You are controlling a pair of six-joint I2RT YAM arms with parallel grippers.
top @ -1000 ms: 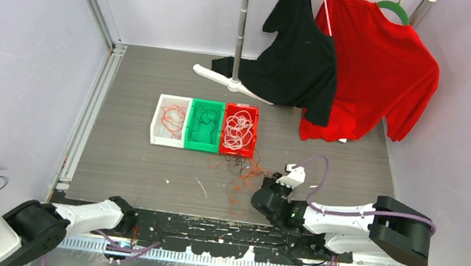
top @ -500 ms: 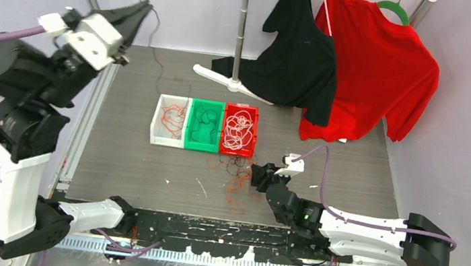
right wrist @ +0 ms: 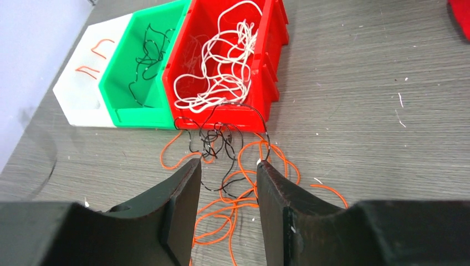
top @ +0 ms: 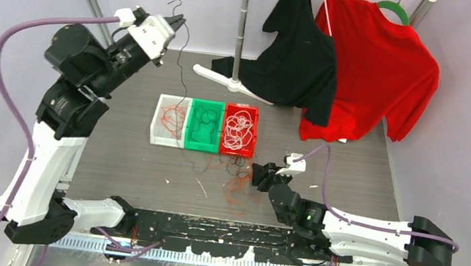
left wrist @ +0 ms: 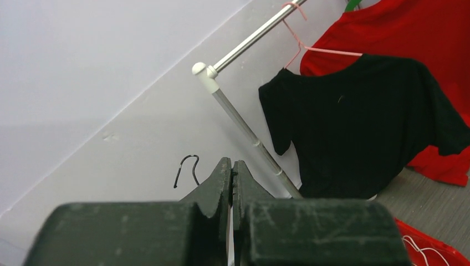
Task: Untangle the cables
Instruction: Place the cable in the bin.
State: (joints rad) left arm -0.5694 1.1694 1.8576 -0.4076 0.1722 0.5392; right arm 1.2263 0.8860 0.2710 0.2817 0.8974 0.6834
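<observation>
A tangle of orange and black cables lies on the table in front of the bins. My left gripper is raised high at the back left, shut on a black cable that hangs down toward the tangle. In the left wrist view the cable's curled end sticks out beside the closed left gripper. My right gripper is low at the tangle's right edge, open. In the right wrist view the right gripper straddles orange and black cables without gripping them.
Three bins stand in a row: a white bin with orange cable, a green bin with black cable, a red bin with white cable. A rack pole with a black shirt and red shirt stands behind.
The left arm came down and swung right along the back with the black cable. The right arm rose a little at the tangle and its jaws opened.
</observation>
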